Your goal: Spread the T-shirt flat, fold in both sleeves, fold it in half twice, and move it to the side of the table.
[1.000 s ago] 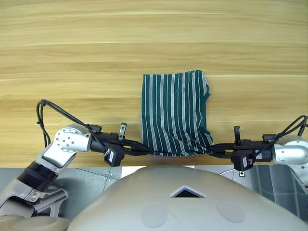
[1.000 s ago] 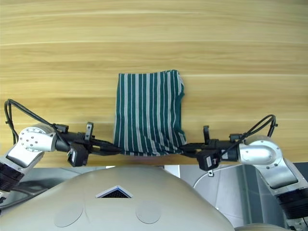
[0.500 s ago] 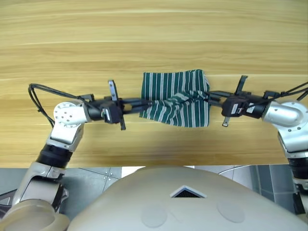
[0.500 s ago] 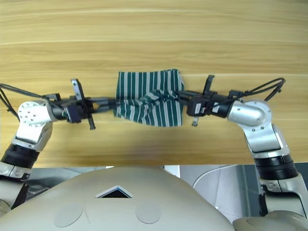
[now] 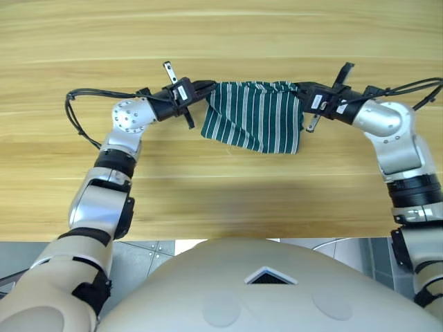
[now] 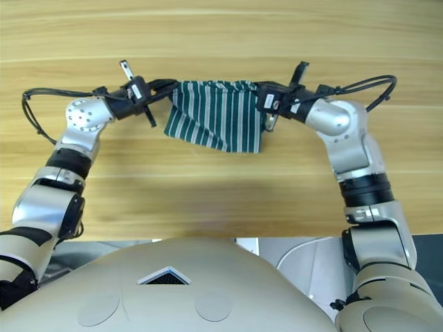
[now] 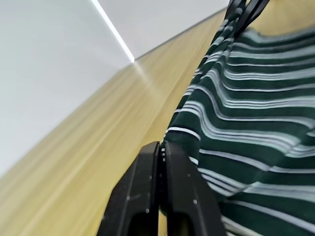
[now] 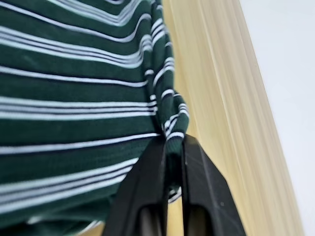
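The T-shirt (image 5: 252, 124) looks soft, light and floppy, so I think it will sag and bunch up unless it is held by two corners, one on each side. The left fingers (image 7: 140, 194) and the right fingers (image 8: 145, 184) are each pinched tight on a far corner of it, out over the middle of the bench (image 5: 221, 194). It is dark green with thin white stripes, folded small, and its near edge droops a bit crooked.

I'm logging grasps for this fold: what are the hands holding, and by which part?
Both hold the striped T-shirt: the left hand pinches its far left corner, the right hand its far right corner.
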Controlling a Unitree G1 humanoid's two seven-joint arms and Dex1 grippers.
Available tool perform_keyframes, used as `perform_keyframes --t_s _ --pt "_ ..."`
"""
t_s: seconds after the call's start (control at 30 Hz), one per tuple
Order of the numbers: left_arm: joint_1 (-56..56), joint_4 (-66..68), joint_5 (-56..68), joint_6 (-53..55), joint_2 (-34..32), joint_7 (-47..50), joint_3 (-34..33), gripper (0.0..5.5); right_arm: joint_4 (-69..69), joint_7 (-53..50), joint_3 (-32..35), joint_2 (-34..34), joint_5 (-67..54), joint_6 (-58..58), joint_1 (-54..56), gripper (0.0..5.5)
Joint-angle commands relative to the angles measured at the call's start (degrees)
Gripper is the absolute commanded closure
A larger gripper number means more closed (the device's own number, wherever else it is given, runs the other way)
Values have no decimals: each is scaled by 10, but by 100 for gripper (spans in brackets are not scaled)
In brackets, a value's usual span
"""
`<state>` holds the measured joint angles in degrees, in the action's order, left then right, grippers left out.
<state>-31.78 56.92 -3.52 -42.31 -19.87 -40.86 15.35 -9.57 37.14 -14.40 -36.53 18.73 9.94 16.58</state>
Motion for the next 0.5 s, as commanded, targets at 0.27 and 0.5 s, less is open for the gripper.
perform_keyframes --t_s 0.27,0.5 --pt "-113 188 -152 78 79 185 42 550 -166 -76 -86 56 116 -21 53 537" --pt "-112 207 -151 144 94 153 28 487 -283 -134 -83 75 113 -19 78 456"
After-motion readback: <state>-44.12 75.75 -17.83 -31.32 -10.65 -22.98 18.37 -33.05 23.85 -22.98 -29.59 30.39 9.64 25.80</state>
